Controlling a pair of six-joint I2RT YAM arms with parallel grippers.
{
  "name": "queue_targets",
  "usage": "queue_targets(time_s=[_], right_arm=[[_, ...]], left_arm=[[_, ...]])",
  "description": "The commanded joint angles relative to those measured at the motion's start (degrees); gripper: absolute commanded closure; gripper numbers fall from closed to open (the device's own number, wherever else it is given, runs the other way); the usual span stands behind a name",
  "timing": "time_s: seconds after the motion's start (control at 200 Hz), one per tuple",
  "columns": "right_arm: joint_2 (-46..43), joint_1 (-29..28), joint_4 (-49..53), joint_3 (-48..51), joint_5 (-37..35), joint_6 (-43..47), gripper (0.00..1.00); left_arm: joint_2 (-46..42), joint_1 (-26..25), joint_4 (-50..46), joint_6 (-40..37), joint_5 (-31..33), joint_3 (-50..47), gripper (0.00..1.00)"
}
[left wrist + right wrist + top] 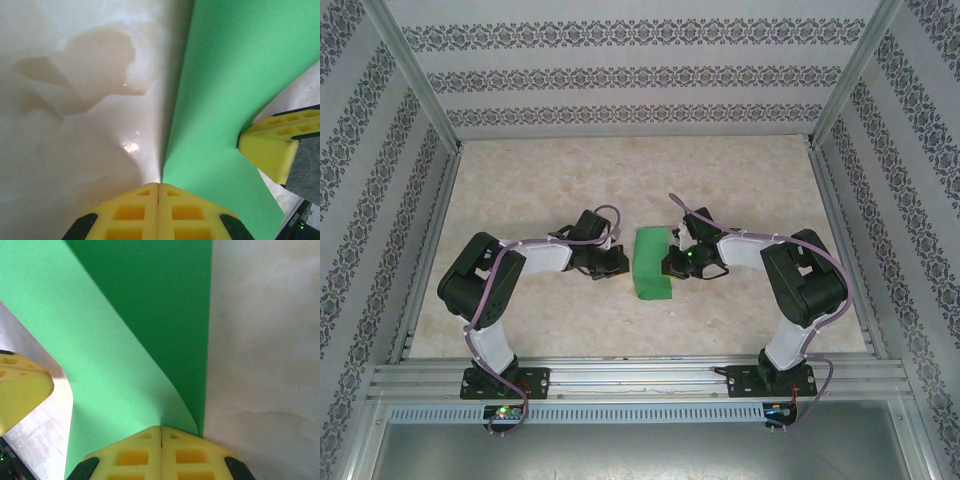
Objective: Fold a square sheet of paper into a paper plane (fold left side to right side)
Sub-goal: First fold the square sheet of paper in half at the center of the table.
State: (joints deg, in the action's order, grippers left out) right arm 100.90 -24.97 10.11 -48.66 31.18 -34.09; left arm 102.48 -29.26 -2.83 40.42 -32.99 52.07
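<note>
One square sheet of paper is pinched by one tool, the right tool.

1. The far half of the surface lies bare from left edge to right edge, with free passage there.
2. At the centre, the square sheet of paper is hemmed in by the left hand and right hand, each touching it with no gap.
3. Patterned walls close off the far, left and right edges.
4. A bare strip runs between the sheet and the near edge.
</note>
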Motion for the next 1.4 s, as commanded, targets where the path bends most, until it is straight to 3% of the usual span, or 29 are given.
queue_targets(time_s=[0.0, 0.31, 0.699, 1.174, 1.394], right_arm=[[2.8, 0.5, 7.3, 1.7, -7.5, 1.1, 1.00], [3.0, 0.3, 7.4, 1.7, -7.5, 1.0, 1.00], [2.3, -0.2, 6.8, 1.1, -6.0, 1.0, 1.00], [-2.8, -0.6, -0.4, -1.3, 0.9, -1.9, 1.00], [-1.1, -0.7, -5.9, -2.7, 3.1, -4.0, 1.00]], left_arm=[[-0.6, -2.0, -1.3, -0.6, -0.8, 3.7, 0.95], [5.3, -4.6, 0.3, 0.3, -1.8, 8.2, 0.95], [7.9, -4.8, -1.5, 0.6, 0.7, 6.6, 0.96], [9.8, -4.9, -3.5, 0.2, 1.9, 6.8, 0.98], [9.8, -4.8, -3.4, 0.3, 1.8, 6.8, 0.98]])
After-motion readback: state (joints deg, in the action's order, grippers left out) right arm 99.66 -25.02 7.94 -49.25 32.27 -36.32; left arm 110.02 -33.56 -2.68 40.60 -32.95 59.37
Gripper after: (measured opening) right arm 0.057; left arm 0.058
